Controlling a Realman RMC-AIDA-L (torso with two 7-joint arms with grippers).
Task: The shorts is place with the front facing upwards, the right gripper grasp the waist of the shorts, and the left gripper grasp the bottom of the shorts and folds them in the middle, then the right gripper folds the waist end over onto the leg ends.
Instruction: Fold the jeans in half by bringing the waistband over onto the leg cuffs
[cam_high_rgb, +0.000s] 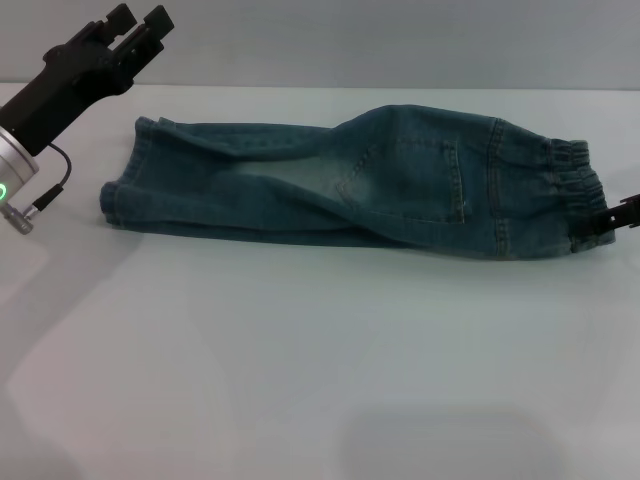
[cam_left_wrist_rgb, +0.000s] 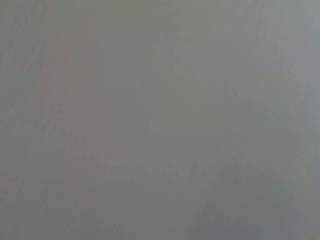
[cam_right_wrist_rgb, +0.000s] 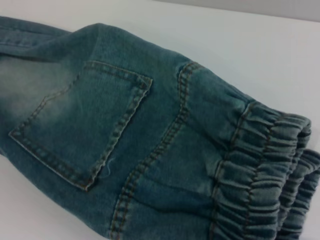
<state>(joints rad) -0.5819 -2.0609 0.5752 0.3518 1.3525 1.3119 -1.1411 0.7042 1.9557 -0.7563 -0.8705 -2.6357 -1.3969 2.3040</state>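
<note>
The blue denim shorts lie folded lengthwise across the white table, with a stitched pocket facing up. The gathered elastic waist is at the right, and up close the pocket and waist fill the right wrist view. The bottom of the shorts, the straight leg ends, lies at the left. My left gripper hangs raised above and left of the hems, open and empty. My right gripper shows as a small black piece at the waistband's near corner. The left wrist view is plain grey.
White tabletop stretches in front of the shorts toward me. A pale wall stands behind the table's far edge. The left arm's silver wrist with a green light sits at the left border.
</note>
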